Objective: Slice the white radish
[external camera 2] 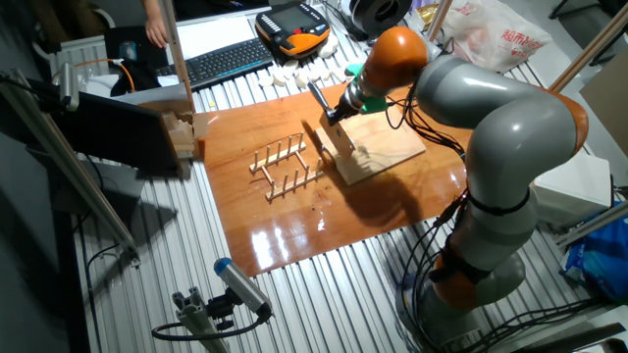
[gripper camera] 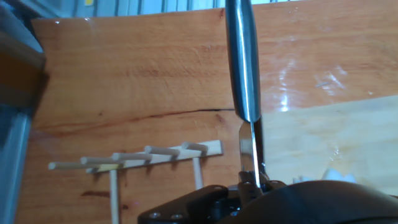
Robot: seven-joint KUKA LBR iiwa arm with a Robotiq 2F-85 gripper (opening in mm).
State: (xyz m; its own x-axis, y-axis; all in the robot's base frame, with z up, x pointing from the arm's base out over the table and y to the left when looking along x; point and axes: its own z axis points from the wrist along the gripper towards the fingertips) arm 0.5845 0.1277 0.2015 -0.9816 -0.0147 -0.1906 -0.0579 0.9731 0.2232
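My gripper (external camera 2: 335,118) is shut on a knife (external camera 2: 316,95) that sticks out up and to the left, over the left end of the light wooden cutting board (external camera 2: 388,147). In the hand view the knife (gripper camera: 242,68) runs straight up from the gripper (gripper camera: 252,184), with the board (gripper camera: 323,134) at the right. A small pale white piece, likely the white radish (gripper camera: 334,175), lies on the board at the lower right, partly hidden by the hand. The knife is to its left and does not touch it. In the fixed view the radish is hidden.
A wooden peg rack (external camera 2: 285,167) lies on the glossy brown tabletop (external camera 2: 294,230) left of the board; it also shows in the hand view (gripper camera: 149,154). White chunky blocks (external camera 2: 294,74), a keyboard (external camera 2: 226,59) and a teach pendant (external camera 2: 292,29) are behind. A wooden block (external camera 2: 182,132) stands at left.
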